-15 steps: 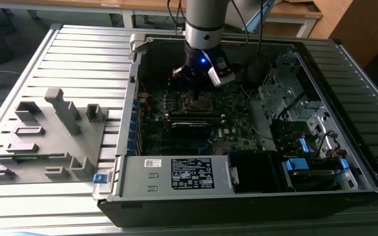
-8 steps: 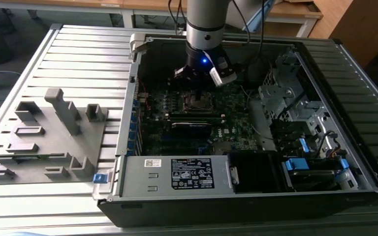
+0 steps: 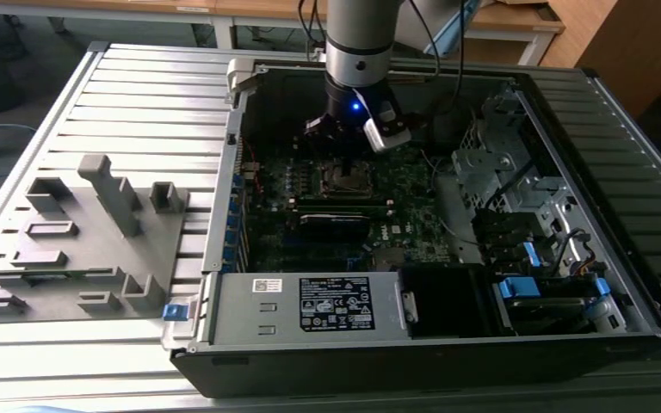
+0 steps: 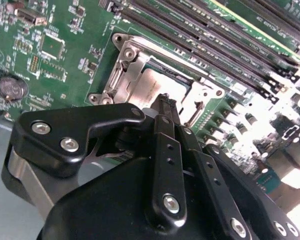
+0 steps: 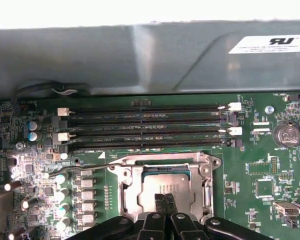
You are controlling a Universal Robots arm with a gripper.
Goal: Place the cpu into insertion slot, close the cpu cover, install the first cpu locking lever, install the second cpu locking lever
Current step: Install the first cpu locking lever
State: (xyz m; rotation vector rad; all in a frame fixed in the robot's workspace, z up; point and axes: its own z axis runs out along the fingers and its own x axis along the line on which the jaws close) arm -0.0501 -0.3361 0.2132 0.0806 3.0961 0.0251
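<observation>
Black two-finger gripper (image 4: 165, 102) pinched narrow, nothing seen betw tips, just over small flat silver-grey cpu (image 5: 157, 187), seated in square black insertion slot (image 5: 165, 170) under silvery frame cover (image 5: 126, 186). Risk: tips dig into chip top, scratch it; thin wire lever (image 5: 80, 169) looks unlatched, cover cd lift.

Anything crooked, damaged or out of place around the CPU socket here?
Nothing stands out. The cpu lies flat and square inside the cpu cover, whose frame runs parallel to the memory slots. The hand is above the chip with its fingertips together. No bent or loose parts show nearby.
</observation>
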